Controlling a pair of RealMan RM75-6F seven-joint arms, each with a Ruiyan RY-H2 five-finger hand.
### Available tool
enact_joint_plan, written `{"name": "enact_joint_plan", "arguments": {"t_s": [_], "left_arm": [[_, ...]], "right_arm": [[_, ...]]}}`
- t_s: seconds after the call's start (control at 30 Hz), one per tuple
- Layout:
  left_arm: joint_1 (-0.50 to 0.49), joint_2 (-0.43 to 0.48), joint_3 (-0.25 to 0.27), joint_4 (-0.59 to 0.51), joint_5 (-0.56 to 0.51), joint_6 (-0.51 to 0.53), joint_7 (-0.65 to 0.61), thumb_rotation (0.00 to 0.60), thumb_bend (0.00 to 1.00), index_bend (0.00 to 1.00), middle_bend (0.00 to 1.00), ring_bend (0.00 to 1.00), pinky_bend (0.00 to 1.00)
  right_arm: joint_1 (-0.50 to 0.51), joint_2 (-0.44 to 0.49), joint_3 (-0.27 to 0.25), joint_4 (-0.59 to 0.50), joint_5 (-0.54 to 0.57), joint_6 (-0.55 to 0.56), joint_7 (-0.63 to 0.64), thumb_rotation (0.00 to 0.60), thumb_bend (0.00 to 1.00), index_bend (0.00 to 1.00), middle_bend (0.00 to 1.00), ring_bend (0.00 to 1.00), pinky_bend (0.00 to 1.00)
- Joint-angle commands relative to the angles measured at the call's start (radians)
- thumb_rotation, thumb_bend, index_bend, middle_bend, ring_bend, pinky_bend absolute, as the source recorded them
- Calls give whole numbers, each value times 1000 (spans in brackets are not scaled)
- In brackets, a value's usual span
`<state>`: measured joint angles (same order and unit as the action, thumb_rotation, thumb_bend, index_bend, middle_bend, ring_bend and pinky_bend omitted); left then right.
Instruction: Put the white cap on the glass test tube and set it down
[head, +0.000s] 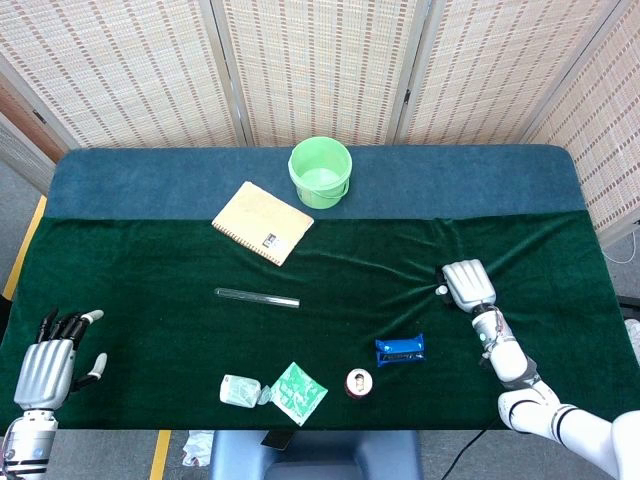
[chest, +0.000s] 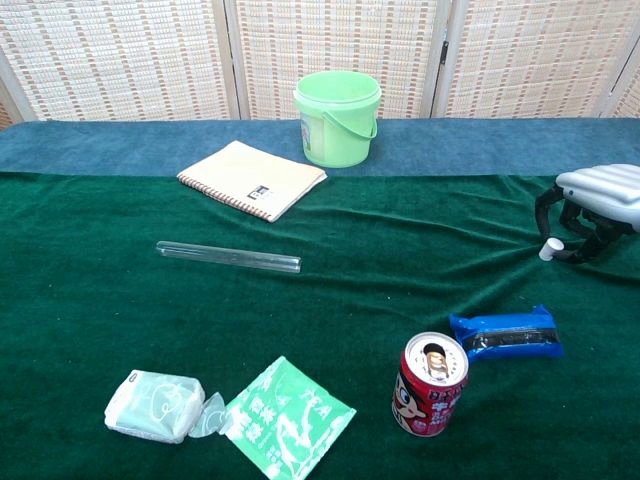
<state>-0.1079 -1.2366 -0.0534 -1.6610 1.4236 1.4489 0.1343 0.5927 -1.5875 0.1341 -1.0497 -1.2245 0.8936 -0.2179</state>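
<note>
The glass test tube (head: 257, 297) lies flat on the green cloth left of centre, also clear in the chest view (chest: 228, 256). The small white cap (head: 441, 291) sits on the cloth at the right, seen too in the chest view (chest: 547, 249). My right hand (head: 468, 285) arches palm-down over it, and in the chest view this hand (chest: 595, 205) has its dark fingers curled in against the cap. My left hand (head: 45, 370) rests at the near left corner with its fingers apart and holds nothing.
A green bucket (head: 320, 172) and a tan notebook (head: 262, 222) stand at the back. Near the front edge lie a blue packet (head: 400, 349), a red can (head: 359, 382), a tissue pack (head: 240, 390) and a green sachet (head: 297, 392).
</note>
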Motion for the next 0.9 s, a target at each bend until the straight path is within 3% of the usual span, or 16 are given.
{"name": "enact_joint_plan", "arguments": {"t_s": [0.03, 0.27, 0.63, 0.8, 0.9], "left_arm": [[0, 0, 0, 1, 0, 0, 1, 600, 410, 226, 250, 194, 10], [-1, -2, 0, 2, -2, -3, -1, 600, 410, 226, 249, 194, 5], [-2, -4, -3, 9, -1, -2, -12, 600, 410, 223, 250, 194, 6], [-16, -2, -12, 19, 7, -10, -14, 600, 410, 233, 250, 206, 6], [-45, 3, -26, 29, 25, -29, -12, 600, 411, 248, 250, 227, 24]], "right_arm": [[0, 0, 0, 0, 2, -1, -4, 600, 346, 508, 873, 1000, 1000], [1, 2, 3, 0, 17, -9, -20, 600, 350, 529, 875, 1000, 1000], [7, 15, 10, -24, 28, -12, -31, 600, 443, 630, 901, 1000, 1000], [2, 72, 20, -109, 28, -2, -19, 600, 492, 677, 916, 1000, 1000], [-6, 151, 25, -211, 31, 9, -30, 600, 505, 688, 923, 1000, 1000]]}}
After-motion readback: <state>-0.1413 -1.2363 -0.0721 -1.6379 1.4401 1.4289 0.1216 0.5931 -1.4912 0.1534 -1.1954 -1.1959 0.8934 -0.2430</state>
